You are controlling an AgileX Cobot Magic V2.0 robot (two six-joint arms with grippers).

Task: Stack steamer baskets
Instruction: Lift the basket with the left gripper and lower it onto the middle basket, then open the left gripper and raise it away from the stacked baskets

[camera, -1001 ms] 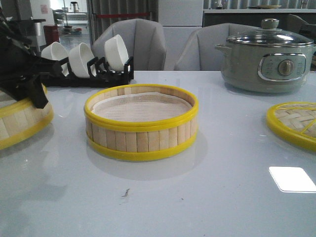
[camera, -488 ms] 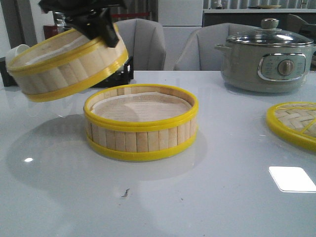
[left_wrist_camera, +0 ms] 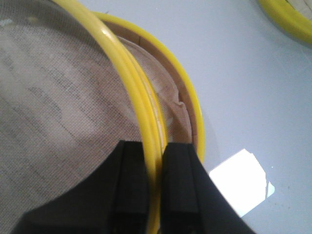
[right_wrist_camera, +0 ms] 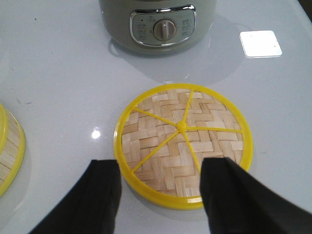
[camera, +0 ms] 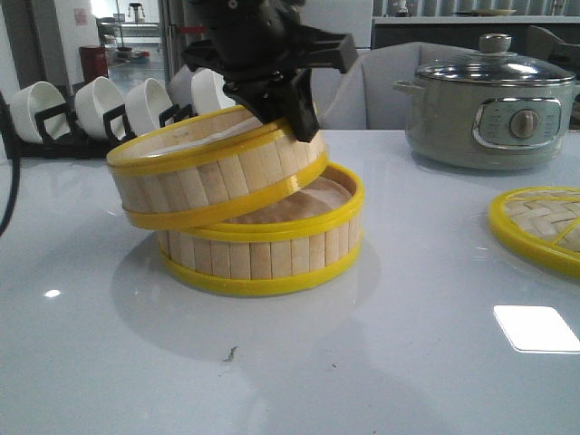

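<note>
While the left gripper [left_wrist_camera: 155, 161] pinches the rim of the top basket [camera: 213, 172] with its fingers nearly together, one inside the wall and one outside, that basket sits tilted over the bottom basket [camera: 263, 249] in the middle of the front view. Its left side hangs lower and sticks out past the one below, the right side is up under the gripper. Can't tell if the two rims are touching.

Right gripper [right_wrist_camera: 161, 195] is partly open and holding nothing, hovering above the lid [right_wrist_camera: 183, 144], fingers either side of its near edge.

Front view only catches the left edge of the lid at far right, while the right wrist view shows the whole woven top with yellow spokes. Left wrist view shows the paper liner [left_wrist_camera: 53, 97] in the held basket up close, plus a slice of the bottom basket's inside.

Count: two baskets, one lid, one pot [camera: 489, 104] at upper right, and four white bowls [camera: 95, 104] in a black rack [camera: 54, 127] at upper left, all on a pale glossy table [camera: 408, 362].
</note>
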